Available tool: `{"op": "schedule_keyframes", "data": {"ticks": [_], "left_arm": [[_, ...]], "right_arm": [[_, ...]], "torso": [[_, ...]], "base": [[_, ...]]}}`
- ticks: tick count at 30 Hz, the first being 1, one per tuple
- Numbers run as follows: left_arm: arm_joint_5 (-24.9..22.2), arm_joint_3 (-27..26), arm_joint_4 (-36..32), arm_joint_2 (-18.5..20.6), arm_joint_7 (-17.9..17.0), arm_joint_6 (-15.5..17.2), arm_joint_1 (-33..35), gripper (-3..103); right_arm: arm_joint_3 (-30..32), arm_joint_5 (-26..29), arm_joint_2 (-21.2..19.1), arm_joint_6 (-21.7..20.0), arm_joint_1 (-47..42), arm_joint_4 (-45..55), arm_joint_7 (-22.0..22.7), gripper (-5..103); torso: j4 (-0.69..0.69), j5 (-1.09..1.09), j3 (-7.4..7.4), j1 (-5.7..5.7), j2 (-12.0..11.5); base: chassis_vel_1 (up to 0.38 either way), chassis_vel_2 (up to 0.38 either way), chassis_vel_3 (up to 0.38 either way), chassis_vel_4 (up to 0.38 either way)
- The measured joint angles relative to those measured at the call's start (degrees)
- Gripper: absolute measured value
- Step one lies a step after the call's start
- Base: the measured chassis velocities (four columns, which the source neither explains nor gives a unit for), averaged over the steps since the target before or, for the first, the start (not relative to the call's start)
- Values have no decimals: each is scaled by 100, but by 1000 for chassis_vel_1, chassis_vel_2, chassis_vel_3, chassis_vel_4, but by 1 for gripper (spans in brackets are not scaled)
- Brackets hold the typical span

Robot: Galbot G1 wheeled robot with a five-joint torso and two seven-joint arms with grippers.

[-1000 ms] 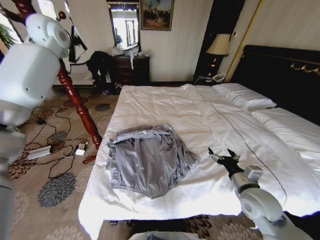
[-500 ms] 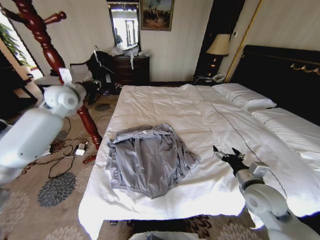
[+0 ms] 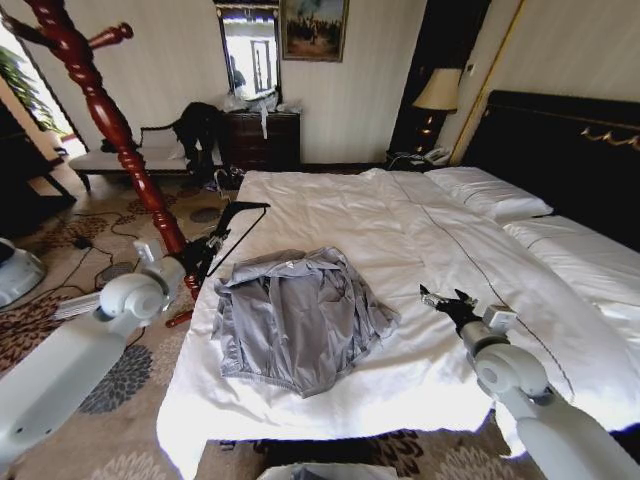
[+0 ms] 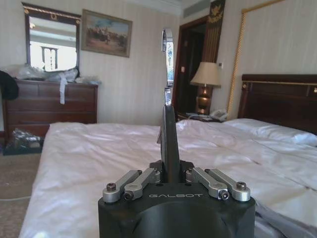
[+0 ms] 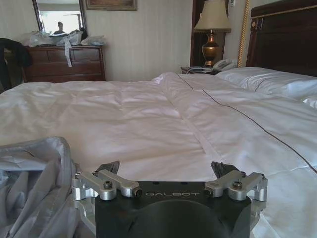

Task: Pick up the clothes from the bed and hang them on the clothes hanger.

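Note:
The light grey-blue clothes point(image 3: 295, 315) lie crumpled on the near left part of the bed point(image 3: 400, 230), whose duvet is white. They also show beside my right gripper as grey folds point(image 5: 29, 188). My left gripper point(image 3: 207, 250) hangs at the bed's left edge, just left of the clothes, shut on the thin black clothes hanger point(image 3: 240, 215). In the left wrist view the clothes hanger point(image 4: 170, 139) stands straight up from the left gripper point(image 4: 170, 171), with its silver hook point(image 4: 167, 44) at the far end. My right gripper point(image 3: 445, 300) is low over the duvet, right of the clothes, and open point(image 5: 166, 168).
A reddish-brown wooden coat stand point(image 3: 110, 120) rises left of the bed, with cables and a power strip point(image 3: 80, 305) on the carpet around it. A dark dresser point(image 3: 260, 140) and dark garments point(image 3: 198, 130) stand at the far wall. Pillows point(image 3: 490, 195) and the dark headboard point(image 3: 570, 150) lie at right.
My left arm has swung down from high at the left to the bed's left edge, bringing the hanger beside the clothes. The right gripper has shifted only slightly.

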Motion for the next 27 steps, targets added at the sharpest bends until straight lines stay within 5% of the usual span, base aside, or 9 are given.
{"op": "schedule_keyframes", "data": {"ticks": [4,5,8,13,21,25,27], "left_arm": [[110,-391,5,20,900,-309,873,16],[110,-391,5,20,900,-309,873,16],[104,-446,119,55,1783,-493,1300,16],[-25,-458,335,-15,2377,-509,1601,16],[-250,-451,765,-100,2520,-447,1604,16],[-373,-398,788,-111,2514,-436,1551,16],[-381,-367,825,-135,2517,-435,1551,16]], "right_arm": [[-470,71,-58,4,622,-510,-3,100],[-470,71,-58,4,622,-510,-3,100],[-767,317,-87,-38,1221,-871,-37,100],[-1248,496,-83,-104,2056,-1334,-176,100],[-2569,530,108,-188,3619,-2335,-570,100],[-3212,394,333,-190,4365,-2992,-733,100],[-3693,211,547,-182,4795,-3493,-809,100]], "torso": [[2,2,0,1,0],[2,2,0,1,0],[-2,2,0,1,-1],[0,0,1,2,-1],[6,-2,2,2,-1],[-7,-1,1,2,-1],[4,5,2,2,-1]], "base": [[0,0,0,0],[0,0,0,0],[0,0,0,0],[0,0,0,0],[0,0,0,0],[0,0,0,0],[0,0,0,0]]}}
